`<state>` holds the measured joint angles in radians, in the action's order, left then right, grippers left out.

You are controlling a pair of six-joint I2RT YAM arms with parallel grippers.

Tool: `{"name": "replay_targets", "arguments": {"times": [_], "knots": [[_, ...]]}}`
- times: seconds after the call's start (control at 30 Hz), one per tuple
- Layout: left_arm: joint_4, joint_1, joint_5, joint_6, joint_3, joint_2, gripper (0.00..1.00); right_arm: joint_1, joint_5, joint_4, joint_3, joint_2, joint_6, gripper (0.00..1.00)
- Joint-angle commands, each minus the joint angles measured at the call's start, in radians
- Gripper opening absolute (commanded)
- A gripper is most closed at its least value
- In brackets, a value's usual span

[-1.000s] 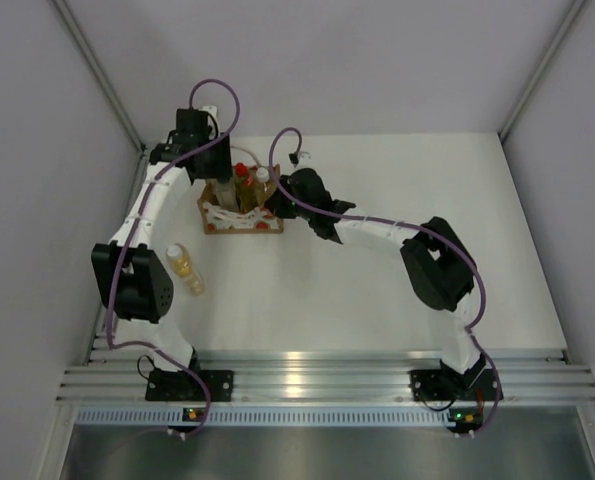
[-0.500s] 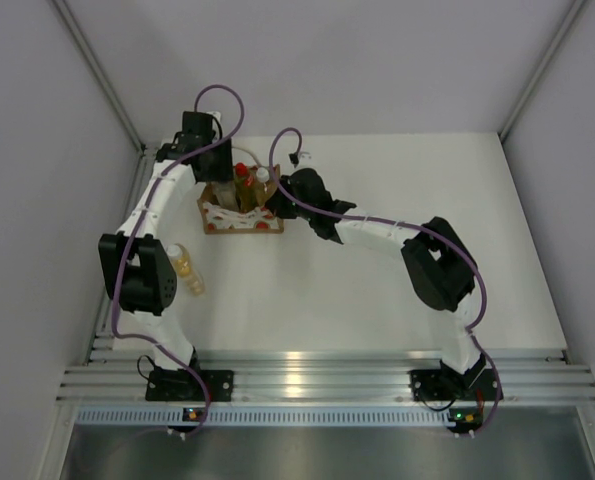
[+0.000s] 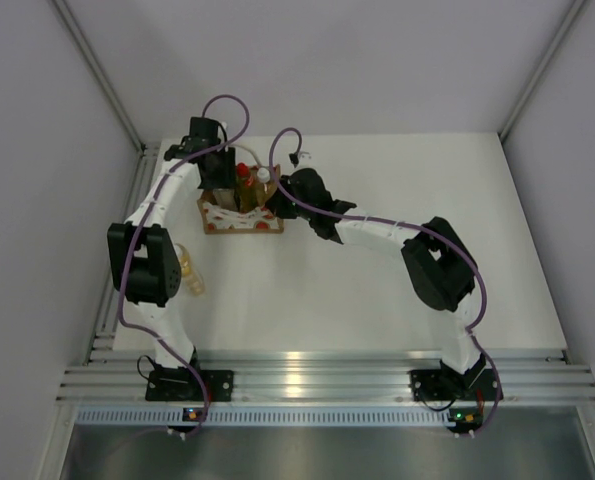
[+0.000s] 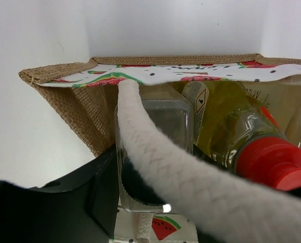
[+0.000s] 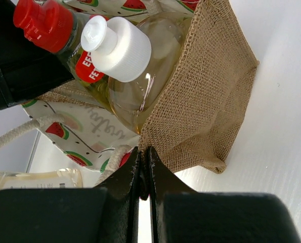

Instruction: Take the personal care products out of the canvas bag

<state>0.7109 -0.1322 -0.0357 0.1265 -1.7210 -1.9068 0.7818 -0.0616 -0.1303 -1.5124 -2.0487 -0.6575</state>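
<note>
The canvas bag point(image 3: 239, 218) stands at the back left of the table and holds three bottles. My left gripper point(image 3: 218, 176) is open and lowered at the bag's left end. In the left wrist view its left finger point(image 4: 64, 202) lies against the dark-capped clear bottle point(image 4: 153, 129); a white rope handle point(image 4: 190, 177) crosses in front and hides the right finger. The yellow-green bottle with the red cap point(image 4: 274, 162) stands next to it. My right gripper point(image 5: 144, 152) is shut on the bag's burlap rim point(image 5: 201, 86), beside an amber bottle with a white cap point(image 5: 117, 48).
A second amber bottle point(image 3: 189, 270) lies on the table in front of the bag, partly behind my left arm, and shows in the right wrist view point(image 5: 34, 178). The left wall and back wall stand close to the bag.
My left arm has swung right and its gripper has come further down at the bag's left end. The right gripper and the bag have not moved.
</note>
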Motion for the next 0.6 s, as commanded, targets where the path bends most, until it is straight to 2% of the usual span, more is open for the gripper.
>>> {"name": "replay_targets", "arguments": {"times": [0.0, 0.03, 0.1, 0.13, 0.2, 0.23, 0.57], "knots": [[0.019, -0.004, 0.010, -0.007, -0.025, -0.009, 0.44, -0.016, -0.003, 0.162, 0.035, -0.001, 0.030, 0.00], [0.019, -0.004, 0.011, -0.004, -0.031, -0.012, 0.36, -0.016, -0.003, 0.162, 0.035, -0.001, 0.032, 0.00], [0.019, -0.006, 0.013, 0.001, -0.038, -0.011, 0.25, -0.015, -0.004, 0.162, 0.035, -0.001, 0.032, 0.00], [0.019, -0.006, 0.016, 0.004, -0.049, -0.009, 0.13, -0.016, -0.003, 0.162, 0.035, -0.001, 0.032, 0.00], [0.019, -0.006, 0.013, 0.013, -0.061, 0.003, 0.07, -0.016, -0.003, 0.162, 0.035, -0.001, 0.032, 0.00], [0.019, -0.006, 0.008, 0.016, -0.068, 0.009, 0.00, -0.016, -0.003, 0.162, 0.034, -0.002, 0.033, 0.00], [0.056, -0.009, -0.030, 0.010, -0.181, 0.071, 0.00, -0.016, -0.003, 0.162, 0.026, -0.010, 0.026, 0.00]]}}
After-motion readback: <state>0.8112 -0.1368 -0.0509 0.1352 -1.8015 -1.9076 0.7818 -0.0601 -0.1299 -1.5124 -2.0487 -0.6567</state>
